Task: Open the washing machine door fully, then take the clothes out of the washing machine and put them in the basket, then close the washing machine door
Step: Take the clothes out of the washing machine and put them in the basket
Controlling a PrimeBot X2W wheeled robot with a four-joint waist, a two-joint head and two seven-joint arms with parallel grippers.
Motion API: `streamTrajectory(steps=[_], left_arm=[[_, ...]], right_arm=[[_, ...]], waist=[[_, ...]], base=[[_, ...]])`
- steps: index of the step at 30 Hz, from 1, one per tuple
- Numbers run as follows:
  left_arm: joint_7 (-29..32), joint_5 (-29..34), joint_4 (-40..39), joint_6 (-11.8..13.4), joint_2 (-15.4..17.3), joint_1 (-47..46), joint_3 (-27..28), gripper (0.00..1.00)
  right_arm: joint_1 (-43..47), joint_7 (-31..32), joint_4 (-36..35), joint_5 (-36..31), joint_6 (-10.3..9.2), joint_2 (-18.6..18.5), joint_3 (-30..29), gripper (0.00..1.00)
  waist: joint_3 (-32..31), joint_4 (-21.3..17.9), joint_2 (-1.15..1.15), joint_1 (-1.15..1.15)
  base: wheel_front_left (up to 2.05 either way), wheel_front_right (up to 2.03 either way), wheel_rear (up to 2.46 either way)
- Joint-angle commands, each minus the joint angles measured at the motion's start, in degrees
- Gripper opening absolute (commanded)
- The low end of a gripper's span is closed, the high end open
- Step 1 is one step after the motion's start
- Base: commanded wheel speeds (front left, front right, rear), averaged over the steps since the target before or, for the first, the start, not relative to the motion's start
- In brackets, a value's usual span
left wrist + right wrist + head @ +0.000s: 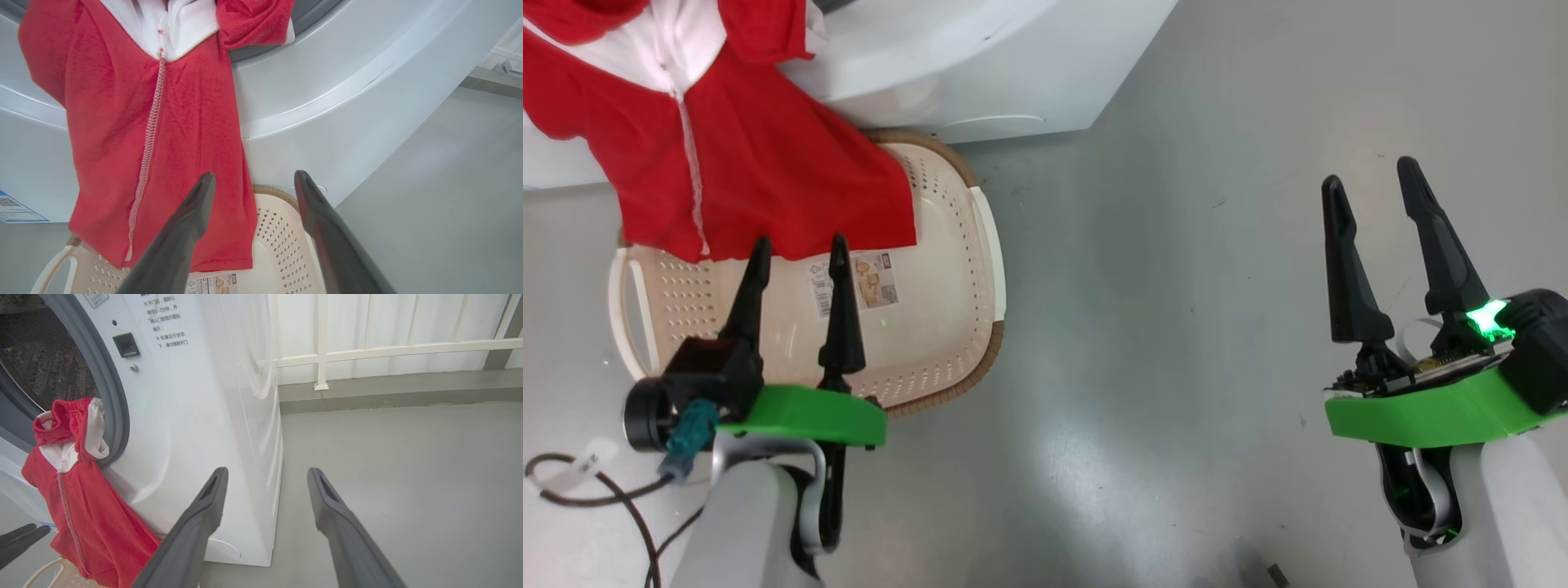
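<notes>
One white front-loading washing machine (1013, 73) is seen standing on a grey floor (1176, 286). In the right wrist view its steel drum (45, 371) is seen through the uncovered mouth, ringed by a grey rubber gasket (106, 388). One red garment (752, 163) with a white panel and a pale stitched seam is draped out of that mouth and down the machine's front. Its lower hem is hung over the far end of the basket; whether it touches the basket cannot be told.

One cream perforated basket (988, 245) with a brown woven-look rim is placed on the floor just in front of the machine. One sticker (866, 282) is seen on its floor. One small blue label (16, 208) is seen low on the machine's front.

Two grippers are counted. The left gripper (799, 242) is held above the basket with its two dark fingers spread apart, released and grasping nothing, its tips near the garment's hem. The right gripper (1370, 171) is held well apart over bare floor, likewise spread and grasping nothing.

One dark cable (621, 498) is hung from the left gripper's camera by the left arm. One white railing (367, 351) is seen behind the machine.
</notes>
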Motion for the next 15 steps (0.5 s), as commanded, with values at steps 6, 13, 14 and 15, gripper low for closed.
streamTrajectory(steps=[6,13,14,15], left_arm=[[-0.12,1.17,-8.77,0.63,0.54,5.43,1.96,1.00],[-0.12,1.65,-16.57,1.16,0.24,8.49,2.34,1.00],[-0.12,1.73,-17.46,1.33,0.19,8.84,2.24,1.00],[-0.12,1.77,-18.08,1.46,0.16,9.22,2.05,1.00]], right_arm=[[2.32,-0.36,-2.05,-0.80,0.35,-0.17,0.49,1.00],[2.80,-0.36,-2.66,-0.99,0.35,-0.17,-0.22,1.00],[2.89,-0.36,-2.67,-0.98,0.35,-0.17,-0.35,1.00],[2.99,-0.36,-2.70,-0.99,0.35,-0.17,-0.47,1.00]], waist=[[-0.15,0.45,0.00,-0.01],[-0.07,0.97,0.00,-0.01],[-0.09,1.07,0.00,-0.01],[-0.14,1.20,0.00,-0.01]], base=[[0.00,0.00,0.00],[0.00,0.00,0.00],[0.00,0.00,0.00],[0.00,0.00,0.00]])
